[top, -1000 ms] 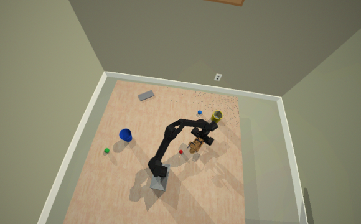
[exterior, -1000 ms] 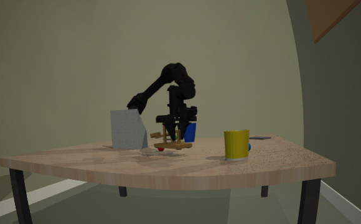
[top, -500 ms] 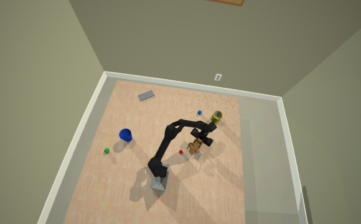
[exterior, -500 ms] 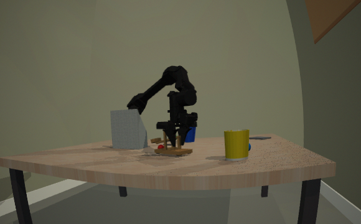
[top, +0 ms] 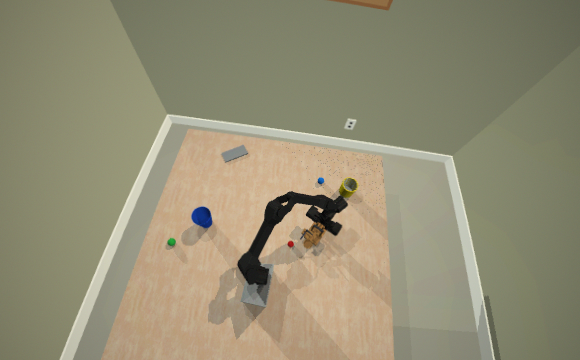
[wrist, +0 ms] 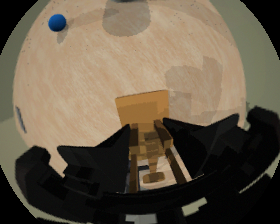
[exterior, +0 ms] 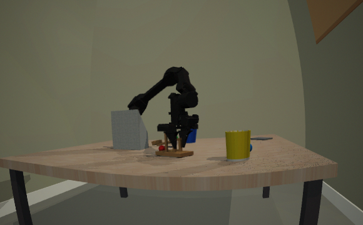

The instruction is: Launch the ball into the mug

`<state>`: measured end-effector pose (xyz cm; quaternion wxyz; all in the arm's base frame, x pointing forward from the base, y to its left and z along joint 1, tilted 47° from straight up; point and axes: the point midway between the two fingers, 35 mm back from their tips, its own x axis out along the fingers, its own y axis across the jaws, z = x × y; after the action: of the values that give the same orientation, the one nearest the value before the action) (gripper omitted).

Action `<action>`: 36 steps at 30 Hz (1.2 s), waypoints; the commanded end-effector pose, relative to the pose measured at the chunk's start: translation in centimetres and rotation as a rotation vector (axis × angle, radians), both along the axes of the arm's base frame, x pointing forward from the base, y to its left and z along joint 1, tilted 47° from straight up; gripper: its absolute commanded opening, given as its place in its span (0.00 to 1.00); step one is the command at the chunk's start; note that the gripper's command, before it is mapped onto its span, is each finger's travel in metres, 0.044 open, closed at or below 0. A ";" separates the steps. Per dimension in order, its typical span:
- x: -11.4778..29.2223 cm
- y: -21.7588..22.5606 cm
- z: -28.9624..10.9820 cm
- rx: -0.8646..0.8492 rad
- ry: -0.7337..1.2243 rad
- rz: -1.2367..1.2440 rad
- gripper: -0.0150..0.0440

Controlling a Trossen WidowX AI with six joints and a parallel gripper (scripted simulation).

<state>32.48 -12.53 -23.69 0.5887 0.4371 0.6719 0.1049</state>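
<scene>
The small wooden catapult (top: 314, 239) (exterior: 174, 153) (wrist: 144, 111) stands on the table right of the arm's base. My gripper (top: 319, 226) (exterior: 178, 143) (wrist: 145, 123) points straight down over it and is shut on its upright frame, one finger on each side. The red ball (top: 290, 244) (exterior: 161, 148) lies on the table just beside the catapult, apart from it.
A blue ball (top: 320, 180) (wrist: 56, 22) lies near the yellow mug. A blue mug (top: 202, 217) (exterior: 192, 136) and a green ball (top: 171, 242) are on the left side. A grey slab (top: 234, 153) lies at the back. The arm's grey base block (top: 256, 292) (exterior: 128, 129) stands in front.
</scene>
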 end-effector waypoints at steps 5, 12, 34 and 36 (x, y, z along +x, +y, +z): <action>0.0 -0.1 0.1 -0.001 -0.001 0.000 0.74; -0.3 -4.5 4.1 -0.005 0.001 -0.002 1.00; -0.8 -3.5 3.4 0.003 0.004 -0.010 1.00; -0.7 -3.4 3.3 0.003 0.004 -0.010 1.00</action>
<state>31.81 -16.09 -20.18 0.5882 0.4363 0.6730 0.1041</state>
